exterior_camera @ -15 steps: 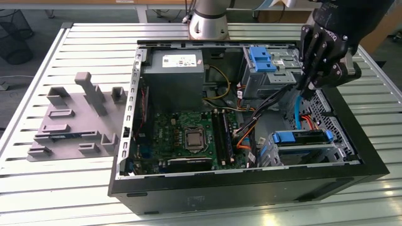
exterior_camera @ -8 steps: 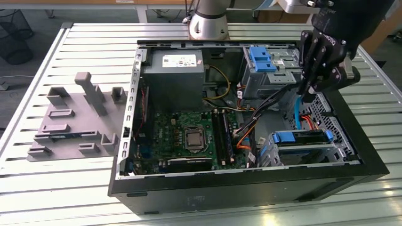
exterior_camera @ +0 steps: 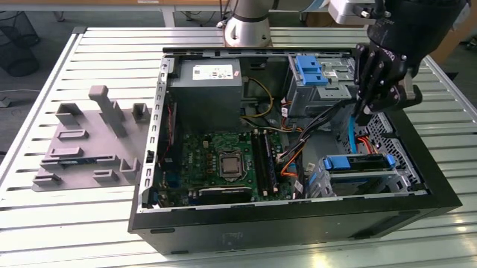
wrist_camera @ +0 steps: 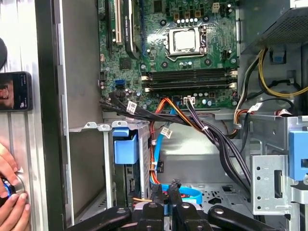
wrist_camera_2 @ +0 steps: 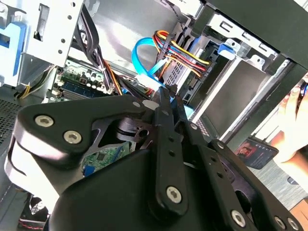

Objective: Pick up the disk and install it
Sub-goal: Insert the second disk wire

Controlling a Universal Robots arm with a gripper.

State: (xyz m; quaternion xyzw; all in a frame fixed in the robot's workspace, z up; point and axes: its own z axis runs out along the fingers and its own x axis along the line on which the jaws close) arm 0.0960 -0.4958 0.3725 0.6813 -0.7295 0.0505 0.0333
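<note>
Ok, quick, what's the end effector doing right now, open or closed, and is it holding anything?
End effector: closed, fingertips together beside the blue cable, nothing visibly held.

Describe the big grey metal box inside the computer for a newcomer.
Start at the open computer case on the slatted table. Go to its far corner on the exterior view's left, beyond the green motherboard. The plain grey box has a white sticker on top; neighbouring drive cages carry blue plastic.
</note>
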